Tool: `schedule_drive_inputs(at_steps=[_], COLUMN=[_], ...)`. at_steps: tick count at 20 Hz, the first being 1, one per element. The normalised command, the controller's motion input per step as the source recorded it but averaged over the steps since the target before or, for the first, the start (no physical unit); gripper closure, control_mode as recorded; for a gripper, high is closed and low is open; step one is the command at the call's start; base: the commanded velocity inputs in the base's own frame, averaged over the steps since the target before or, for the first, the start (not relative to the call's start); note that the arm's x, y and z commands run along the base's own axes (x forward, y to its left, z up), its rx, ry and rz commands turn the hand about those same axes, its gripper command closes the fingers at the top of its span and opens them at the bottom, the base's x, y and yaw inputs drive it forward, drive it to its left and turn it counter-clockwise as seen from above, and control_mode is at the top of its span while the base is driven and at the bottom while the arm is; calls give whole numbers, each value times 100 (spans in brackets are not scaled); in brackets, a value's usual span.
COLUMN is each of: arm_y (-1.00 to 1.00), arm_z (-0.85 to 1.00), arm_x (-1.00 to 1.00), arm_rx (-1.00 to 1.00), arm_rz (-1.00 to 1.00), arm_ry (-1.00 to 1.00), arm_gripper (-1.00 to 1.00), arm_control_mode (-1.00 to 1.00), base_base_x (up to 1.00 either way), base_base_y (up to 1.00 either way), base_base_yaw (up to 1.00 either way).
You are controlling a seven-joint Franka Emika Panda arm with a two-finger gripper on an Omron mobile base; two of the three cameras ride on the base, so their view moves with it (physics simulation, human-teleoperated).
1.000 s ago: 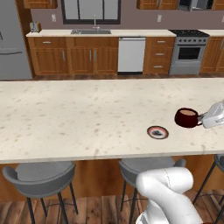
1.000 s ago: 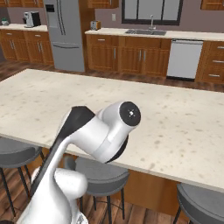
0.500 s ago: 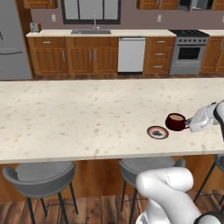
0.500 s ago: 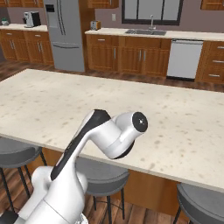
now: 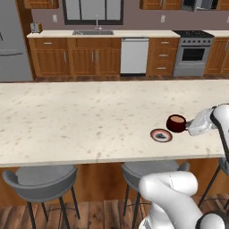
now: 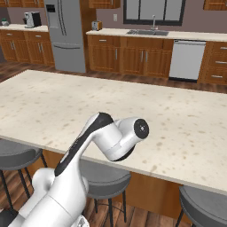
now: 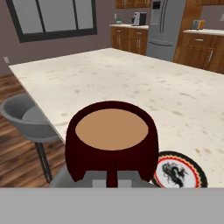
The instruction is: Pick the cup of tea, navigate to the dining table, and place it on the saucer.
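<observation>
- Dark maroon, with tan tea level inside: the cup of tea point(image 5: 176, 123) sits at the tip of my hand point(image 5: 191, 125), and I am grasping it by its handle side.
- In the left base view the cup is upright, raised a little above the table point(image 5: 80, 116), with my hand reaching in from the far right.
- The saucer point(image 5: 161, 135) lies flat on the cream speckled stone, just ahead of my hand and below the cup; the cup is beside it, not over its centre, and not touching it.
- Through my hand view the cup point(image 7: 111, 139) is close up against me, its rim round and the tea point(image 7: 112, 129) unspilled.
- The saucer point(image 7: 180, 170) peeks out from behind the cup on one side, showing a pale ring and a dark pattern in the middle.
- A grey stool point(image 7: 27, 118) stands off the table edge beyond the cup; two more stools point(image 5: 39, 177) sit under the near edge in the left base view.
- In the right base view my white forearm point(image 6: 115, 137) crosses the near edge of the table point(image 6: 53, 106).
</observation>
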Motion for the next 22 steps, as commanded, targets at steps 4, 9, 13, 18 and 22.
schedule_drive_inputs(at_steps=[4, 9, 13, 18, 22], arm_y=[-29, -21, -6, 0, 0], arm_z=[0, -8, -22, -48, -58], arm_x=[28, 29, 24, 26, 18], arm_rx=[-1, 0, -2, -1, -1], arm_rz=[0, 0, 3, 3, 6], arm_ry=[0, 1, 0, 3, 2], arm_gripper=[100, 100, 100, 100, 100], arm_control_mode=[-100, -100, -100, -100, -100], base_base_x=[0, 0, 0, 0, 0], base_base_y=[0, 0, 0, 0, 0], base_base_yaw=[0, 0, 0, 0, 0])
